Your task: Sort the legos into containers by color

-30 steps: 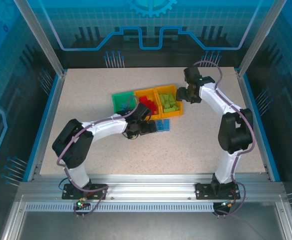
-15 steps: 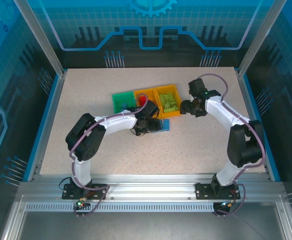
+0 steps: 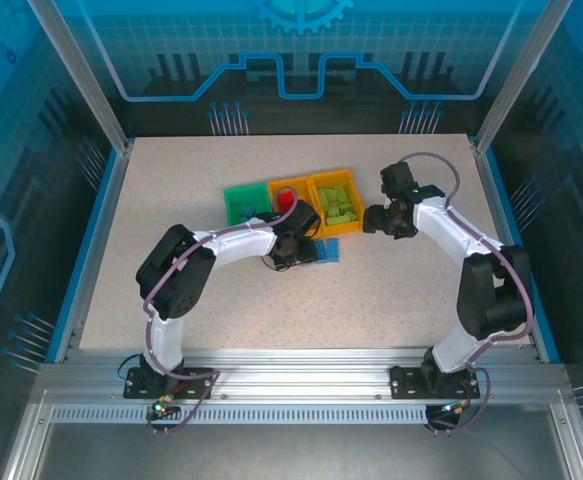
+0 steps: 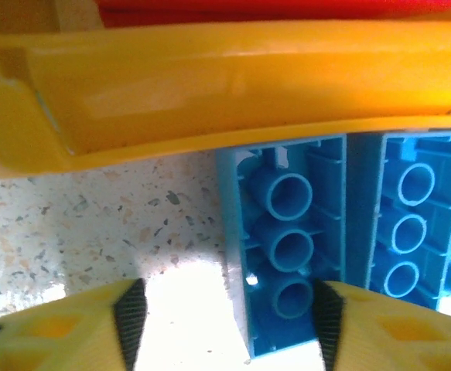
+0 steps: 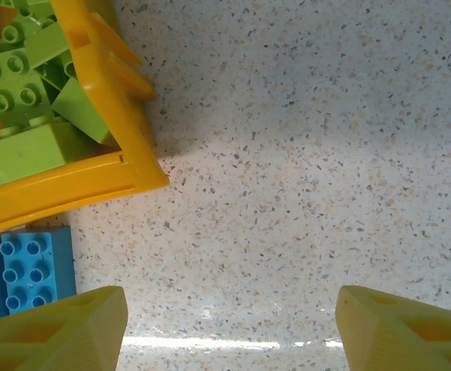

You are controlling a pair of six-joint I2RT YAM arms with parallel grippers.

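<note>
Across the middle of the table [image 3: 171, 180] three bins stand in a row: green bin [image 3: 229, 205] on the left, then an orange bin [image 3: 289, 183] holding red bricks [image 3: 289, 203], then a second orange bin [image 3: 339, 229] holding lime bricks [image 3: 337, 205]. Loose blue bricks [image 3: 328, 251] lie on the table just in front of the orange bins.

Left gripper [image 4: 229, 321] is low over that cluster. Its fingers are apart and straddle one upturned blue brick [image 4: 283, 247], hollow side up, tucked against the orange bin's near wall. The right pad [image 4: 327, 317] sits at the brick's edge; the left pad stands clear of it. A neighbouring blue brick [image 4: 411, 232] stands just to its right, a narrow gap between them.

Right gripper [image 5: 229, 332] hangs beside the lime bin's corner, fingers wide apart over bare table, nothing between them.
</note>
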